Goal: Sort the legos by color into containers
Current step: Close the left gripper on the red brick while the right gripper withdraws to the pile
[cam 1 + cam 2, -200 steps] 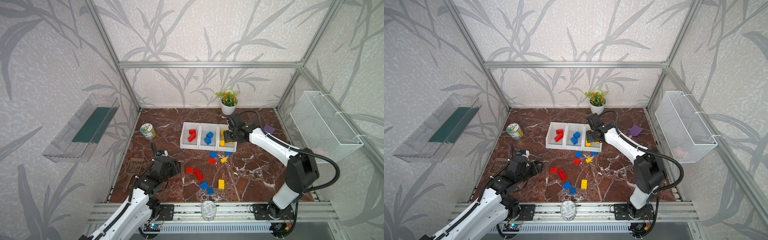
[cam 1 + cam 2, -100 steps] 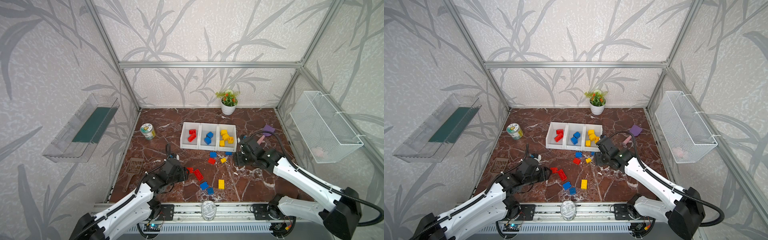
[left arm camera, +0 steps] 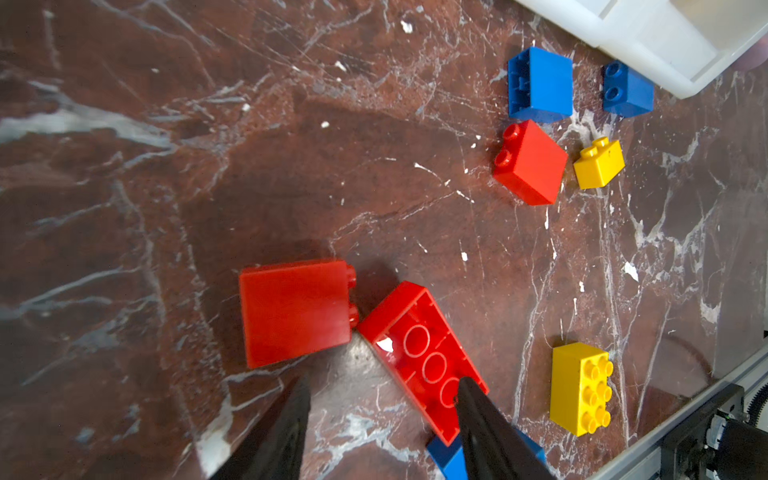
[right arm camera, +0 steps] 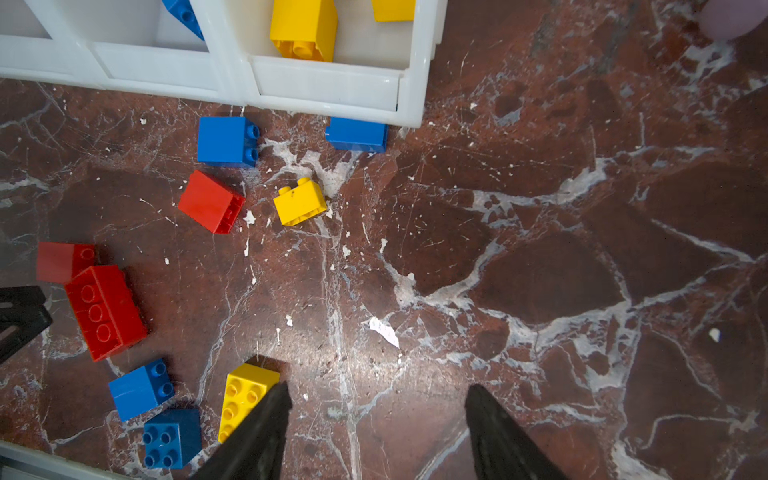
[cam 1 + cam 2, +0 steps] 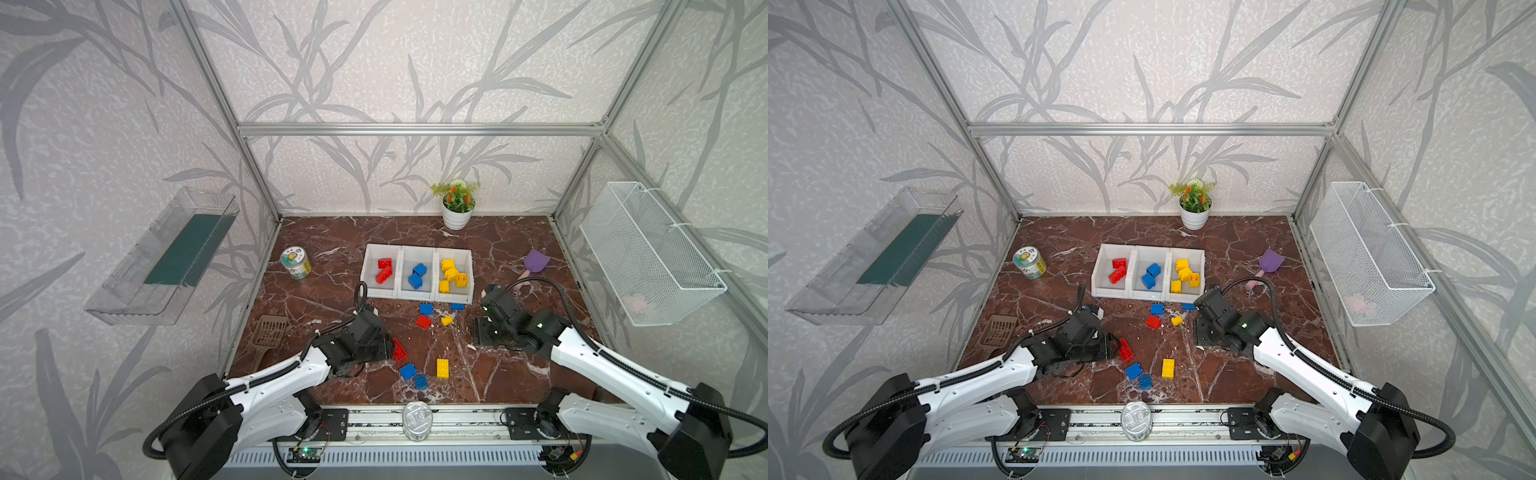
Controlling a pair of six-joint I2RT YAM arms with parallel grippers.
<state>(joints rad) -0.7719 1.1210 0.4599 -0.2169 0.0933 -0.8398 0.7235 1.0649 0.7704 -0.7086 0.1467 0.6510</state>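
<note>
Right side first: pulled away from the containers [image 5: 417,295] since a second ago, when reaching over the yellow bin [image 5: 455,297]. Now hangs the right hand [image 4: 378,386] low over the bare surface [image 5: 498,249], fingers spread, nothing between them, with the long yellow brick [image 4: 245,395] just beside one fingertip. Reads as a drop finished: about four yellow pieces in that bin, two red and two blue in the others.

Meanwhile, brought the left hand [image 3: 384,382] forward to the red pair near the front. Spread too, not pinching yet, with one finger over the end of the long red brick [image 3: 419,361], lying hollow side up just beside the square red brick [image 3: 293,311], perhaps touching. Likely next: a red pick. Leaves about nine legos [image 5: 423,322] loose on the surface.
</note>
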